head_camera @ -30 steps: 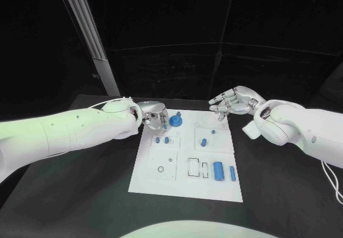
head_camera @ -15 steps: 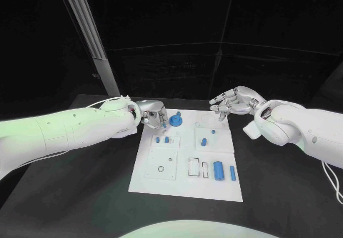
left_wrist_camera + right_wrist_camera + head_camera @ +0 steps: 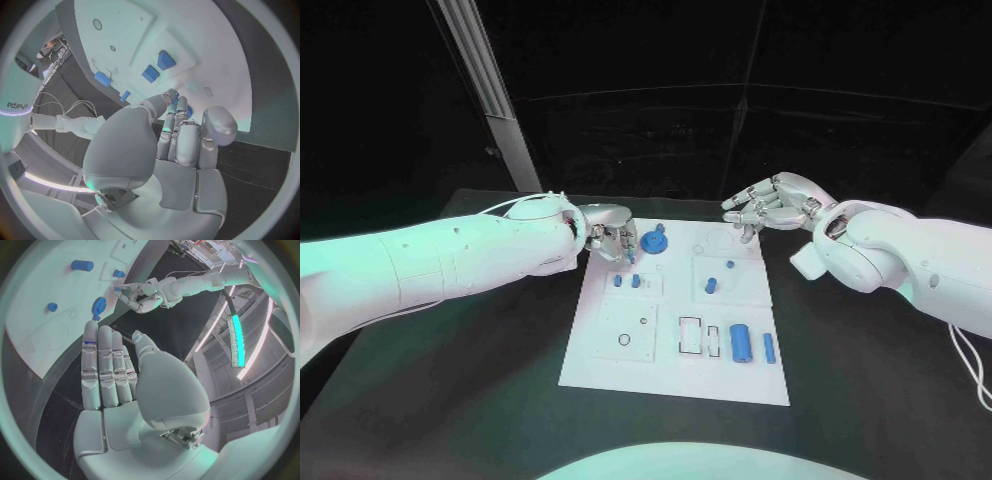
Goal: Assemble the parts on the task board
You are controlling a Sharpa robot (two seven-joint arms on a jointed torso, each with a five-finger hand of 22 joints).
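Left hand point(image 3: 609, 240) hovers over the far left corner of the task board point(image 3: 635, 370), fingers curled downward near a blue gear-shaped part point(image 3: 656, 243); whether they pinch anything, I cannot tell. Right hand point(image 3: 769, 207) hangs above the board's far right corner, fingers loosely apart, holding nothing. Other blue parts point(image 3: 741, 343) lie on the board, which sits mid-surface point(image 3: 444, 400).

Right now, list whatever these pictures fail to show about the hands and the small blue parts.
- Left silver hand: whether it holds a small blue part; head view too small, its own fingers cover it in the left wrist view.
- Blue gear-shaped part: seated or loose, too small.
- Right silver hand: empty, nothing hidden.
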